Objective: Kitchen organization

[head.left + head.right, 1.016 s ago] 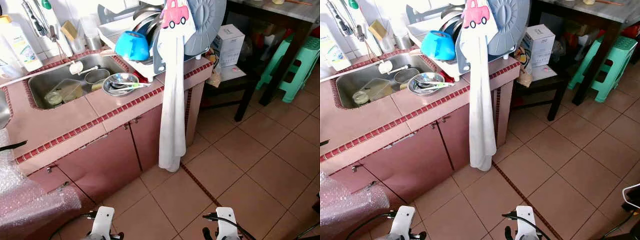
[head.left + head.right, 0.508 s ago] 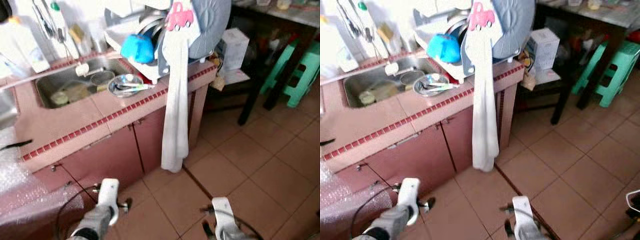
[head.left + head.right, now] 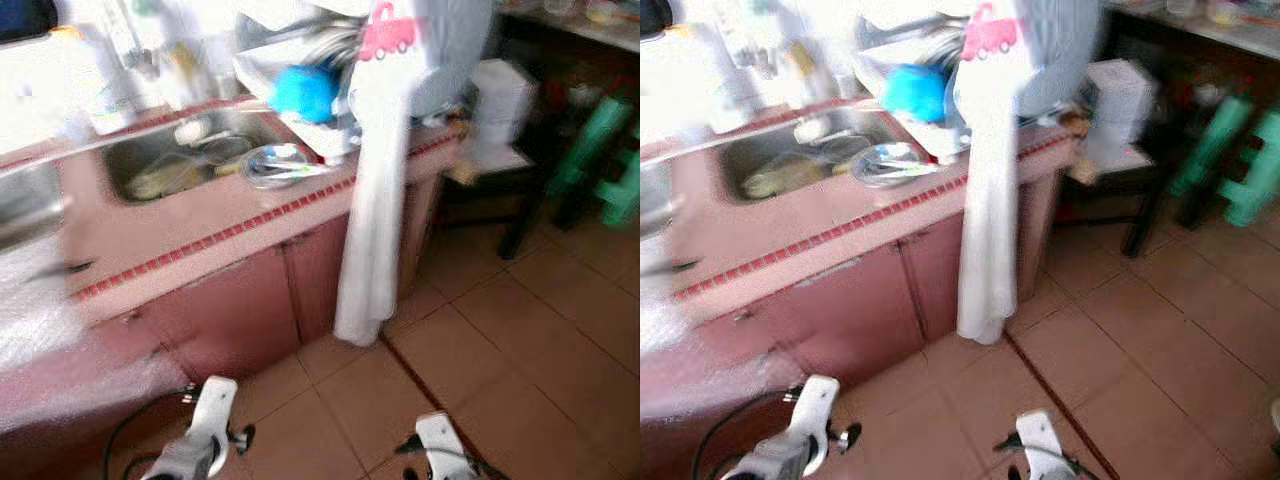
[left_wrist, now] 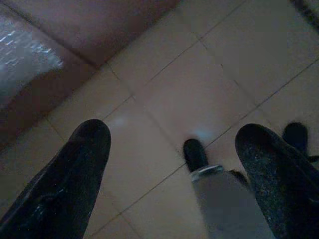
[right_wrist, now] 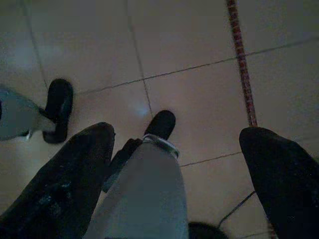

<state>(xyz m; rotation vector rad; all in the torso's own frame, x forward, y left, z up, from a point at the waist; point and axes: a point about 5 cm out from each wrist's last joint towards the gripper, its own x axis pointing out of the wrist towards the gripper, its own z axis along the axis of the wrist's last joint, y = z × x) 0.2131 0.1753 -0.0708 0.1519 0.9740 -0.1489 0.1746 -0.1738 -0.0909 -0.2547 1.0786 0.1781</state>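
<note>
A pink tiled counter (image 3: 200,235) holds a steel sink (image 3: 125,165) with dishes in it. On the counter's edge by the sink stands a steel bowl (image 3: 275,160) with utensils. Behind it a dish rack (image 3: 330,60) carries a blue bowl (image 3: 303,92) and plates. A long white towel (image 3: 375,200) with a pink car at its top hangs down past the cabinet doors. My left gripper (image 4: 173,133) and right gripper (image 5: 178,134) both hang low over the tiled floor, open and holding nothing. Both eye views are blurred.
Bubble wrap (image 3: 40,330) covers a surface at the near left. At the right stand a dark table (image 3: 520,190) with a white box (image 3: 500,95) and green stools (image 3: 600,160). A person's feet (image 5: 159,124) stand on the beige tiles.
The whole picture has slid right and blurred, so the camera has turned left. My left arm shows a little higher at the bottom. Nothing on the counter has moved.
</note>
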